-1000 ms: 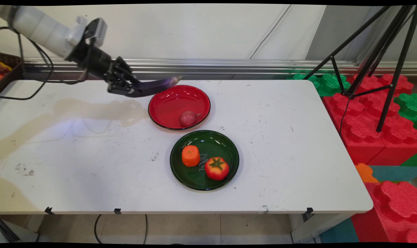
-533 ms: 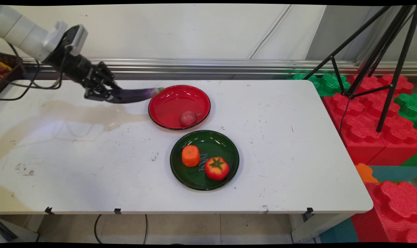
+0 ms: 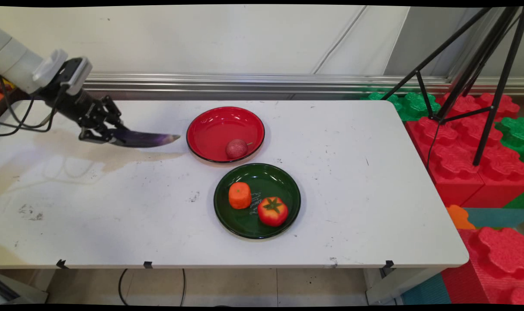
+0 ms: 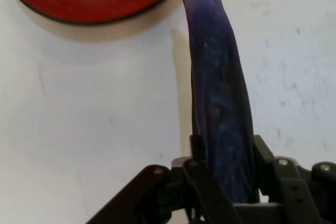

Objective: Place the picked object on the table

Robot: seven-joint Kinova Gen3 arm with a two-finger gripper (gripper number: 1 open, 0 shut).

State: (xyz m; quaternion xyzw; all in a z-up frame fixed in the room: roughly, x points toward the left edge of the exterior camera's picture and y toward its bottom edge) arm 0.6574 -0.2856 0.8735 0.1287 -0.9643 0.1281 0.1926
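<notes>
My gripper [image 3: 108, 134] is shut on the thick end of a long purple eggplant [image 3: 145, 139], held just above the table's far left part. The eggplant points right, its tip a short way left of the red plate [image 3: 210, 125]. In the hand view the eggplant [image 4: 220, 103] runs up from between my fingers [image 4: 197, 156], its tip at the red plate's rim [image 4: 105, 15]. A small dark red round fruit [image 3: 236, 148] lies in the red plate.
A dark green plate [image 3: 283, 185] near the table's middle holds an orange carrot piece [image 3: 239, 195] and a red tomato [image 3: 272, 211]. A tripod [image 3: 474, 82] and red and green foam blocks [image 3: 465, 147] stand off the table's right end. The arm's beige shadow lies on the table's left.
The gripper has carried the eggplant left and lower, from over the red plate's far-left rim to the table left of the plate.
</notes>
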